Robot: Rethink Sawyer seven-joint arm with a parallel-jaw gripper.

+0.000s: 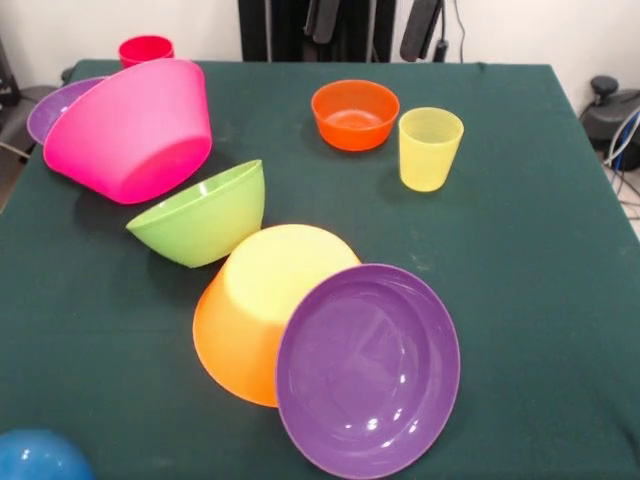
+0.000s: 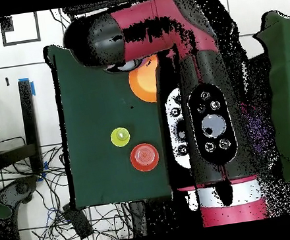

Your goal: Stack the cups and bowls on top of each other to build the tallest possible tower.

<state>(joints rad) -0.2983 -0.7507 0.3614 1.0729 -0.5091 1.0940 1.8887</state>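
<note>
The gripper's two dark fingers show at the top of the front view; in the overhead view only the red and black arm (image 2: 204, 117) shows, covering much of the table. The big pink bowl (image 1: 135, 130) lies tilted at the far left, against a purple bowl (image 1: 55, 105). The red-pink cup (image 1: 146, 50) stands behind them. The green bowl (image 1: 205, 215) lies on its side. The yellow-orange bowl (image 1: 255, 310) lies tipped over, with the second purple bowl (image 1: 368, 370) leaning on it. The orange-red bowl (image 1: 355, 113) and yellow cup (image 1: 430, 148) stand upright and apart. The blue bowl (image 1: 40, 458) is at the near left corner. The orange cup is hidden.
The dark green table cloth (image 1: 530, 300) has its edge close to the right. In the overhead view the yellow cup (image 2: 120, 137), the orange-red bowl (image 2: 144, 157) and part of the yellow-orange bowl (image 2: 144, 85) show beside the arm. Cables lie on the floor.
</note>
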